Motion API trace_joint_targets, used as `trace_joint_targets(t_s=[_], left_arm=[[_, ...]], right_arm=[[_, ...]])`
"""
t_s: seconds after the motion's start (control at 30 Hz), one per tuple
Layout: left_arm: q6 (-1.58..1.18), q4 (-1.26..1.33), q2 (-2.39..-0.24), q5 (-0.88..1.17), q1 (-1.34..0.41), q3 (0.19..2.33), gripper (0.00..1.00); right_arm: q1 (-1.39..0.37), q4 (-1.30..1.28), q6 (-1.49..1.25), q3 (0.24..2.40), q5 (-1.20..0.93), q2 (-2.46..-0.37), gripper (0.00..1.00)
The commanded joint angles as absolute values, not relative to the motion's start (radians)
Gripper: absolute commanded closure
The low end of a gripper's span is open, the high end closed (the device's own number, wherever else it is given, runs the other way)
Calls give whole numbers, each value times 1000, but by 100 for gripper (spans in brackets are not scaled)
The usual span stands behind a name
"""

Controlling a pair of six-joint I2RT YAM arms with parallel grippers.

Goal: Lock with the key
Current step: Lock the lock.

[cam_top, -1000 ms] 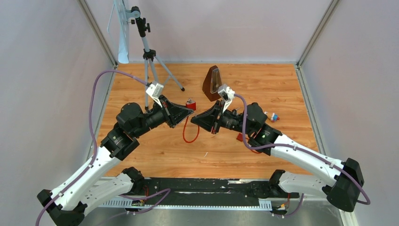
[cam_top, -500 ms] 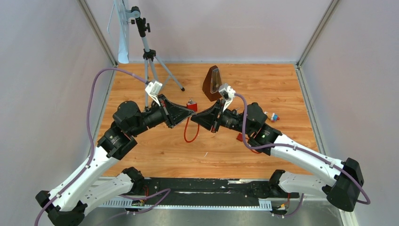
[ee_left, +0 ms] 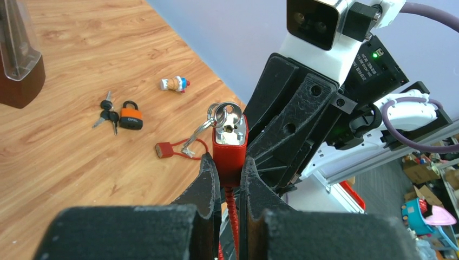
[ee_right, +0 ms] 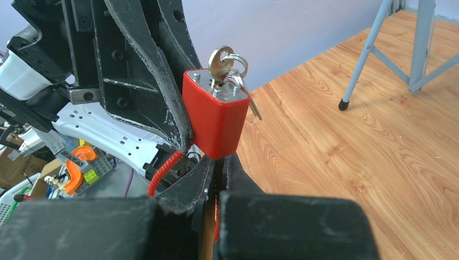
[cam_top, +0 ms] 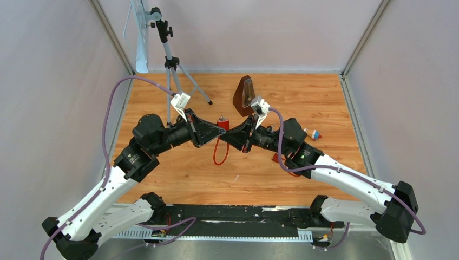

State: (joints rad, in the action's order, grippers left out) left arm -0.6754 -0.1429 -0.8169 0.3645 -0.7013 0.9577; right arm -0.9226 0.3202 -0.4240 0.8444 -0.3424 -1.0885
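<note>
A red padlock (ee_left: pixel 230 147) with a coiled red cable (cam_top: pixel 216 154) is held above the table. My left gripper (ee_left: pixel 230 165) is shut on the cable just under the lock body. A silver key (ee_left: pixel 226 115) on a ring sits in the keyhole on top. In the right wrist view the lock (ee_right: pixel 215 116) and key (ee_right: pixel 220 64) stand just above my right gripper (ee_right: pixel 217 162), whose jaws are nearly closed on the red cable under the lock. In the top view the left gripper (cam_top: pixel 220 128) and the right gripper (cam_top: pixel 228 133) meet tip to tip at mid-table.
An orange padlock with keys (ee_left: pixel 130 115), a second red cable lock (ee_left: pixel 165 149) and a small toy figure (ee_left: pixel 174 83) lie on the wooden table. A brown wedge-shaped case (cam_top: pixel 243 95) stands behind the grippers. A tripod (cam_top: pixel 171 64) stands at the back left.
The left arm has carried the red lock a little to the right. The hanging cable keeps much the same loop.
</note>
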Motion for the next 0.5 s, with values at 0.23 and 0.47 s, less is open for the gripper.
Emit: trace_joint_targets(t_s=[0.23,0.47], left_arm=[[-635,-194,-807,357,-698,988,100],[-622,-206,-819,394,-698,989,100]], right_arm=[[-939,449,-435,856,-322,-1035,100],[-939,475,-439,862,-348,-1046,100]])
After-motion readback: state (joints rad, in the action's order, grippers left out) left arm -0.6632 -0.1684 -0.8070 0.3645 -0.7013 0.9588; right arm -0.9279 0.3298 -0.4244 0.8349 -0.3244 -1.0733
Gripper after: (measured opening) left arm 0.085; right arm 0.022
